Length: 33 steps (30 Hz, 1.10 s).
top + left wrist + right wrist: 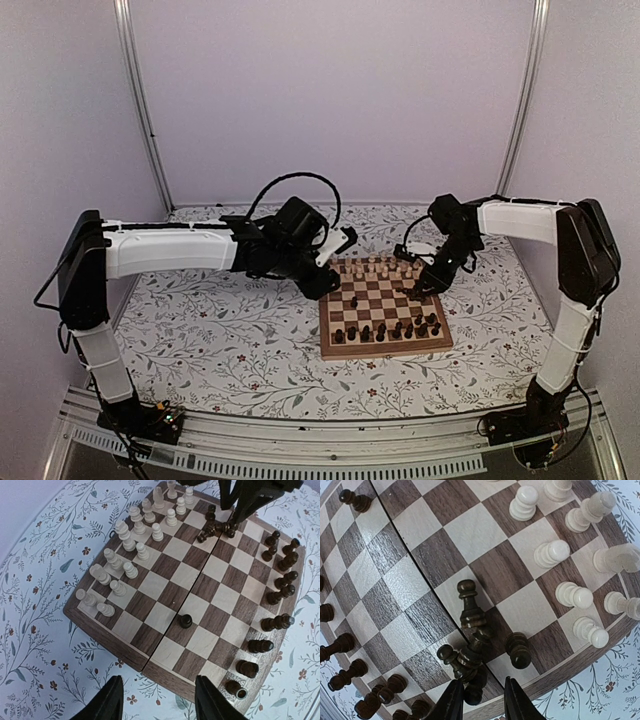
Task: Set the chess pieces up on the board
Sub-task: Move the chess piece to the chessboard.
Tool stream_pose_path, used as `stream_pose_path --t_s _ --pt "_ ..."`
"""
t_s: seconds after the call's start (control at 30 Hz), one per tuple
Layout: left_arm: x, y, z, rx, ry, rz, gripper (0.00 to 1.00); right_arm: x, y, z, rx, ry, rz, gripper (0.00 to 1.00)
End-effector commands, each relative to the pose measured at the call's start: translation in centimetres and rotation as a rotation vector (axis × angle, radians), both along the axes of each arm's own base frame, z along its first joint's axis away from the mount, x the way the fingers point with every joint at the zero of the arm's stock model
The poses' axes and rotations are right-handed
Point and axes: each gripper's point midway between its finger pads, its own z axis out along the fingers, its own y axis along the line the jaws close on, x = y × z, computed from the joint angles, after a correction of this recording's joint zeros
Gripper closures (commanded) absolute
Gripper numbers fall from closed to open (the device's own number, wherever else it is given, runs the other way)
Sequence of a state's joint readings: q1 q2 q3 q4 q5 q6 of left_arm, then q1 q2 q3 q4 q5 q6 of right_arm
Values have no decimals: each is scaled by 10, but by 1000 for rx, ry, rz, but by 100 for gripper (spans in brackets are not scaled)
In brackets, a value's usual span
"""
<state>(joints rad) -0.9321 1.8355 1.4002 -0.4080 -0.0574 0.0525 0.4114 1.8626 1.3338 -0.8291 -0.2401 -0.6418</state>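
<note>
The board (385, 305) lies mid-table on the floral cloth. Cream pieces (125, 555) fill two rows on one side. Dark pieces (280, 580) line the opposite side, and one dark pawn (186, 621) stands alone. A heap of dark pieces (470, 645) lies toppled near the board's edge, also seen in the left wrist view (217, 527). My right gripper (482, 702) is open low over this heap, with one dark piece (475, 694) between its fingers, against the left finger (451, 702). My left gripper (157, 700) is open and empty over the cloth beside the board's edge.
The cloth (230, 340) covers the table around the board. White walls and metal posts (150, 120) close in the back and sides. The right arm's wrist (250, 495) hangs over the board's far edge in the left wrist view.
</note>
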Motion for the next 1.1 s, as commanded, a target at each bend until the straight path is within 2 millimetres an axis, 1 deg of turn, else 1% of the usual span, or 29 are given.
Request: stream_pose_path --t_s 0.0,0.17,0.3,0.47,0.57,0.8,0.9,1.07 --pt "-4 -9 3 -2 -7 -25 49 -4 -1 -10 -7 29 -9 73" --pt "-4 -9 2 0 -3 -25 49 -10 -3 -12 -15 51 -4 85" --pt "-4 -9 2 0 -4 -26 49 -11 -2 -1 -3 38 -5 89" --pt "-4 -10 0 -2 3 -28 49 -11 4 21 46 19 -6 90" --pt "-4 -10 0 -2 2 -24 49 -11 7 28 68 16 -5 90" --pt "-3 -10 -1 -3 3 -19 49 -10 14 33 101 23 -2 91" --pt "-3 -11 -3 -1 6 -21 49 -7 14 36 100 14 -4 91" --pt "-3 -11 -2 -4 6 -21 49 -1 9 44 70 -24 -14 91"
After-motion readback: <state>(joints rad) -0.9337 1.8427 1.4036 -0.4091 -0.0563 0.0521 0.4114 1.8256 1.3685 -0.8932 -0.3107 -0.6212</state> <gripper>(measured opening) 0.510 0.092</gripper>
